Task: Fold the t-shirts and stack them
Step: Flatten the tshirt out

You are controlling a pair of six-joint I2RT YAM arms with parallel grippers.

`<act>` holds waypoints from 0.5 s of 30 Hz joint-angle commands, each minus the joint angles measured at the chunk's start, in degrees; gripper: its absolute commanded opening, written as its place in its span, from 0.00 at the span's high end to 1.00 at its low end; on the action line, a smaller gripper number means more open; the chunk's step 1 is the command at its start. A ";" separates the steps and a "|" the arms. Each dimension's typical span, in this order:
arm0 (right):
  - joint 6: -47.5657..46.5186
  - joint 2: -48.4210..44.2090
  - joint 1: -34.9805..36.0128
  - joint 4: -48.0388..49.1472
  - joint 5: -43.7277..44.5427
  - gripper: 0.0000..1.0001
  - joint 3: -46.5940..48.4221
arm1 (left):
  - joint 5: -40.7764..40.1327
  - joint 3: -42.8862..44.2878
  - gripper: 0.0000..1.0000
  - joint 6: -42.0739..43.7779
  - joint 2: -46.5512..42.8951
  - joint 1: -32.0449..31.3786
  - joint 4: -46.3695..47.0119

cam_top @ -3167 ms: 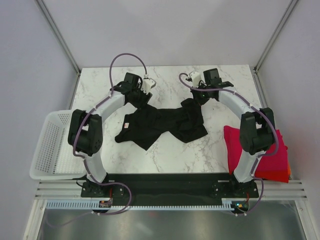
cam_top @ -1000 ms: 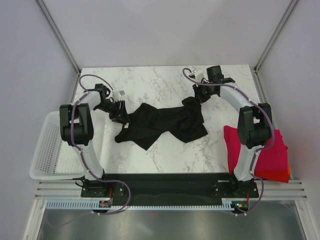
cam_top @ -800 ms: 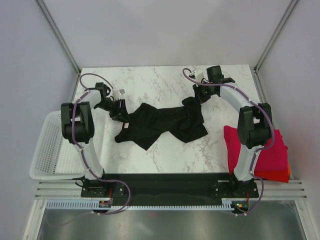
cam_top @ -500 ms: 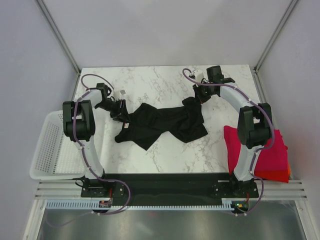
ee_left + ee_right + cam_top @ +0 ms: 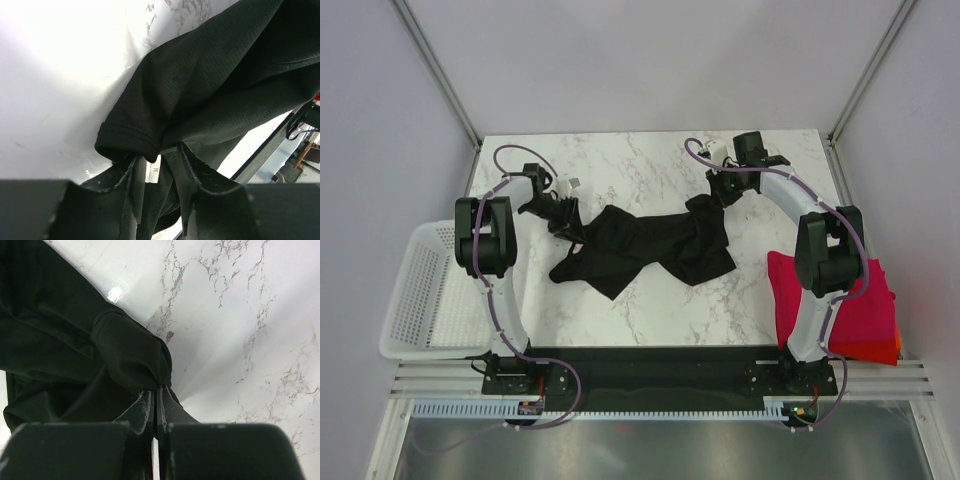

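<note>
White marble table (image 5: 650,160), grey walls all round, and the black tee (image 5: 650,250) lies rumpled across the middle of it, stretched between my two arms.

My right claw (image 5: 713,195) is closed on a bunched sleeve at the tee's far right corner. The wrist view shows the fingers pressed together with the mesh cloth gathered at their tips. My left claw (image 5: 570,222) sits at the tee's far left edge. Its fingers stand a little apart, with a hemmed sleeve at their tips and a white label (image 5: 154,170) in the gap. I cannot tell whether they bite the cloth or only straddle it.

The folded red tees (image 5: 855,295) are stacked at the right edge, beside my right arm. The basket (image 5: 415,300) hangs off the left edge.

I judge this cloth light, limp and thin. It will drape, slide easily on the smooth marble and keep no shape of its own. A pinch on a single layer could slip, or drag hidden layers along with it. The doubled hems at the sleeves or shoulders look the surest places to hold. With one on each side I could pull the tee flat before any fold. If the left grip catches only the label, the spread will come out lopsided.
</note>
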 commanded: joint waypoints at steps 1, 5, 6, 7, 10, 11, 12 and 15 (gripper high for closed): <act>-0.88 -0.70 -0.15 0.41 0.07 1.00 0.81 | 1.59 -0.17 0.64 -0.29 -0.94 -0.01 0.11; -0.44 -0.08 -0.24 0.58 -0.37 1.00 0.90 | 2.12 -1.31 0.66 -0.38 -2.35 -0.09 0.02; -0.35 0.09 -0.24 0.67 -0.46 1.00 1.07 | 2.12 -1.31 0.66 -0.55 -2.70 -0.01 0.02; -0.26 0.44 -0.15 0.67 -0.63 1.00 1.33 | 1.86 -1.23 0.66 -0.64 -3.31 -0.01 0.02; -0.17 1.06 -0.15 0.67 -0.72 1.00 2.21 | 1.06 -0.96 0.64 -0.91 -4.98 -0.01 0.10; -0.17 1.32 -0.23 0.67 -0.81 1.00 2.47 | 0.63 -1.05 0.64 -1.08 -5.51 -0.01 0.36; -0.09 1.67 -0.24 0.67 -0.90 1.00 2.65 | 0.54 -1.14 0.64 -1.34 -6.04 -0.09 0.37; 0.18 2.20 -0.24 0.76 -1.25 1.00 3.27 | -0.43 -1.66 0.65 -1.61 -7.71 -1.66 0.63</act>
